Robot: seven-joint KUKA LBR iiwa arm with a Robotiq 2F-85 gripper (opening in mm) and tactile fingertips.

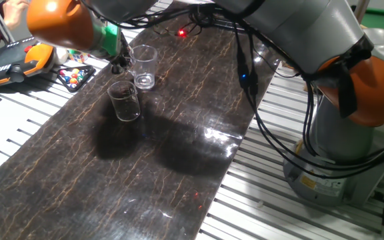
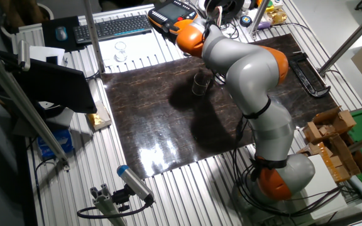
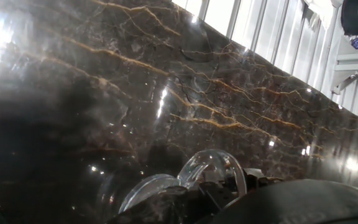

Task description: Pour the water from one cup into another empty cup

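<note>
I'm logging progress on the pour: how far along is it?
Early. Done: the claw has reached the cups and sits low beside the tumbler. In hand: the grasp; whether the claw is closed on the glass cannot be told. Both the tumbler and the tapered cup stand upright on the dark mat, close together. Left: lift, tilt the tumbler over the tapered cup.

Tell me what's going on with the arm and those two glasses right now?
Gripper at the tumbler, grip unclear. Tapered cup upright beside it, apart. Nothing between them.
</note>
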